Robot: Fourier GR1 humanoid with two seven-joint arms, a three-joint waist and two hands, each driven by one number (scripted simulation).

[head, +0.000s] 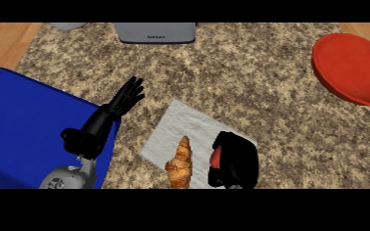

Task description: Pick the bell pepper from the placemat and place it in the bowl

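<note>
Here the bell pepper (pixel 215 157) is seen only as a red sliver at the placemat's (pixel 173 127) five o'clock corner, clamped under the curled fingers of the right hand (pixel 235 161). It is judged light, stiff, glossy and slippery, best held across its body. Its axis cannot be told. The left hand (pixel 119 105) rests with fingers straight at nine o'clock, the bowl (pixel 347 68) at two o'clock.

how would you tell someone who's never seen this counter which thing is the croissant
Start at the pale grey placemat low on the speckled counter. The croissant lies along its lower left part, left of the right hand curled round something red. It is the only golden-brown, ridged, tapered thing there.
</note>
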